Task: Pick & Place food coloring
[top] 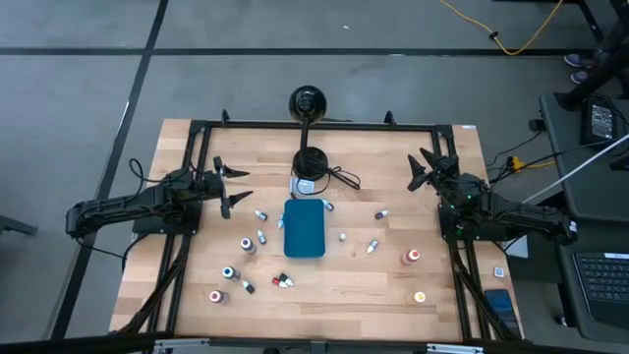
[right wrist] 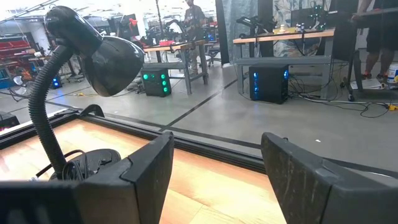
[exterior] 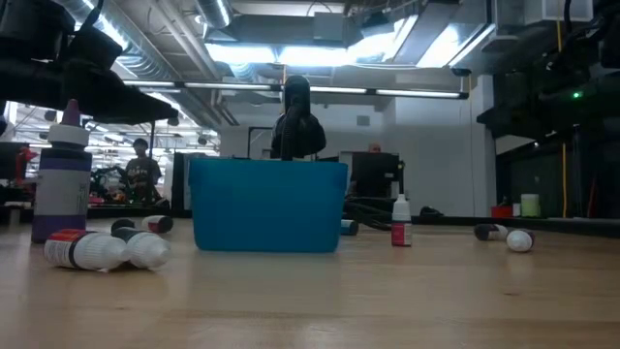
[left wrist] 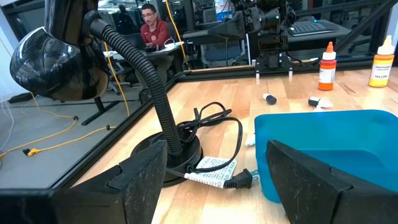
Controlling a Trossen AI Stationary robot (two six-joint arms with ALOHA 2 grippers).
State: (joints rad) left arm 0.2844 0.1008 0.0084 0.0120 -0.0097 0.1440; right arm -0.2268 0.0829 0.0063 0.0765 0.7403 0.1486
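Now, as I stand:
Left gripper (top: 234,187): jaws apart, empty, left of the teal tray (top: 305,229).
Right gripper (top: 425,169): likewise apart, empty, well right of it.
Food coloring bottles (top: 260,237): scattered round the tray.
Handling: probably light, slick, roll-prone; grip mid-body.

Left arm lies along the left side, forearm pointing inward; left tool (top: 233,187) has fingers spread, holding nothing. Right arm lies along the right side, mirrored; right tool (top: 421,169) fingers also spread wide, empty, angled toward the far edge.
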